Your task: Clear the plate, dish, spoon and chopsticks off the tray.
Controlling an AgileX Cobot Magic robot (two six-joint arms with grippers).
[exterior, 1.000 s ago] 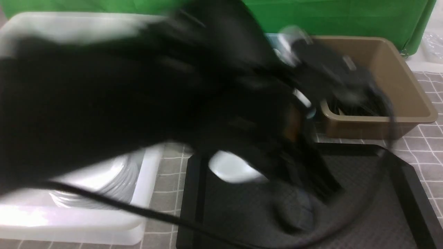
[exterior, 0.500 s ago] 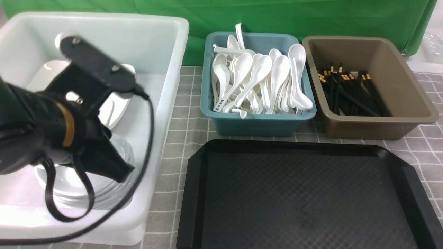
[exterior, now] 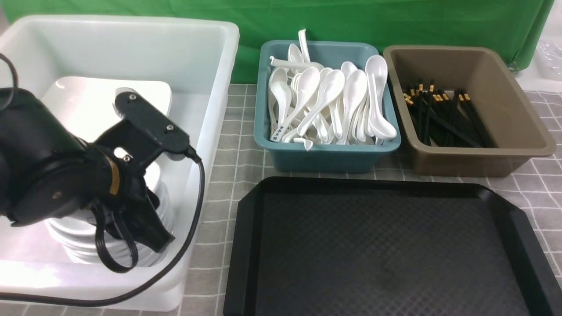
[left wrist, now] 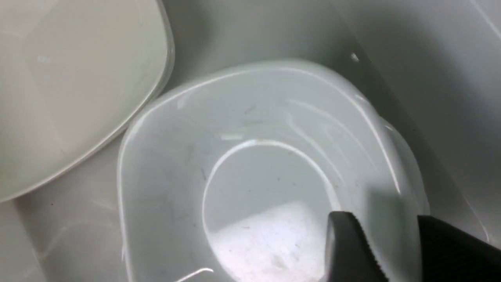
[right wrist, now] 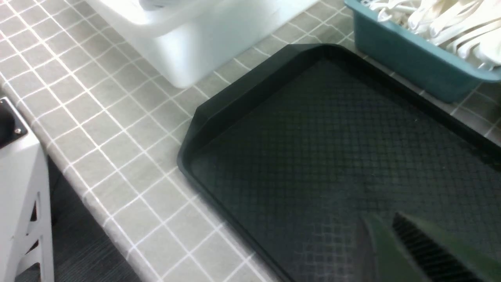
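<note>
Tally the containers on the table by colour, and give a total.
White tub: 1
Teal bin: 1
Brown bin: 1
Black tray: 1
Total: 4

1. One black tray [exterior: 386,250] is lying on the bench.
2. Three bins are standing around the tray: one white tub [exterior: 210,87] beside it, one teal bin [exterior: 325,156] and one brown bin [exterior: 518,109] behind it.
3. Many white spoons [exterior: 329,101] are piling up in the teal bin, too tangled to count.
4. Many black chopsticks [exterior: 443,118] are lying in the brown bin, too crowded to count.
5. One stack of plates [exterior: 88,101] and one stack of dishes [exterior: 79,241] are sitting in the tub.
</note>
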